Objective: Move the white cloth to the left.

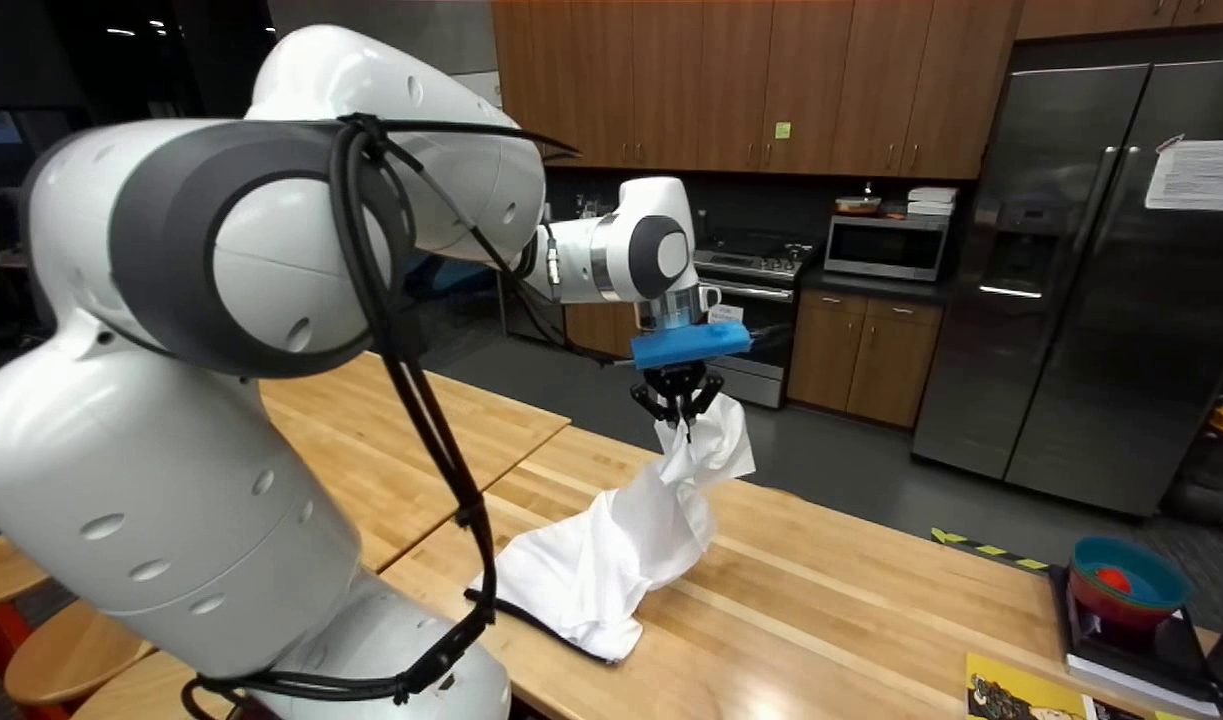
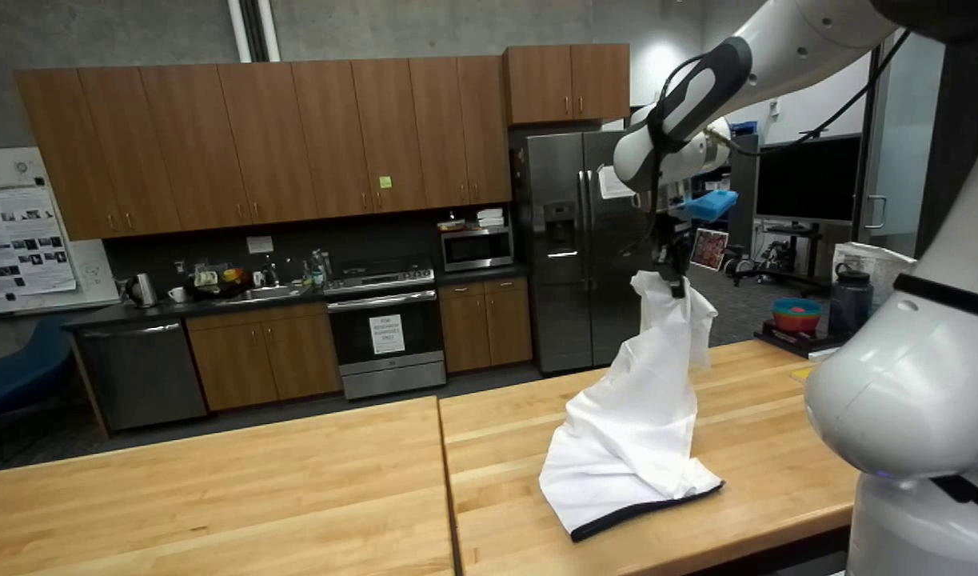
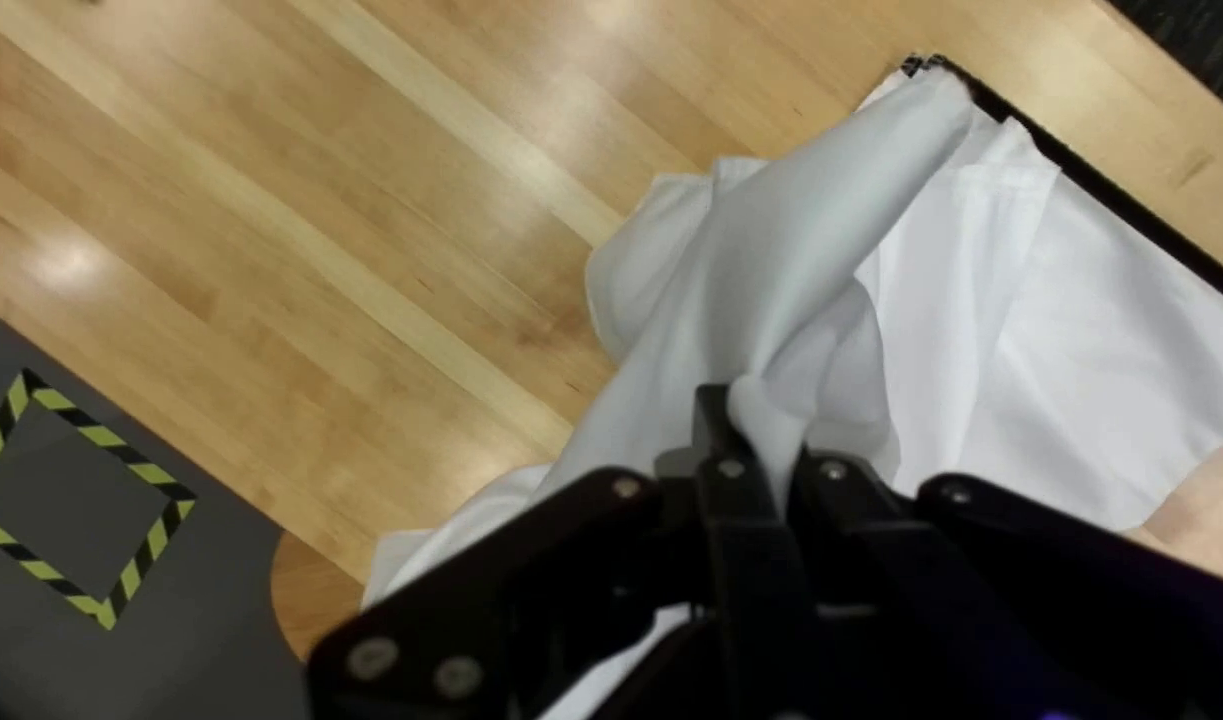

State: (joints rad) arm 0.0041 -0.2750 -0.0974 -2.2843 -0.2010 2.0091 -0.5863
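The white cloth (image 1: pixel 611 548) is a rumpled sheet with a black edge strip. In both exterior views its upper part hangs from my gripper (image 1: pixel 683 422), and its lower part spreads on the wooden table, as also seen here on the cloth (image 2: pixel 626 448). The gripper (image 2: pixel 671 286) is above the table, with its fingertips shut on a pinched fold near the cloth's top. In the wrist view the fold of the cloth (image 3: pixel 801 230) comes up between the black fingers of the gripper (image 3: pixel 756 440). The fingers hide part of the cloth there.
The wooden table (image 1: pixel 821 570) carries a black stand with nested bowls (image 1: pixel 1126 585) and a yellow printed item (image 1: pixel 1016 690). A dark bottle (image 2: pixel 850 300) stands near the bowls. A seam (image 2: pixel 447 472) separates this table from a neighbouring table (image 2: pixel 217 496).
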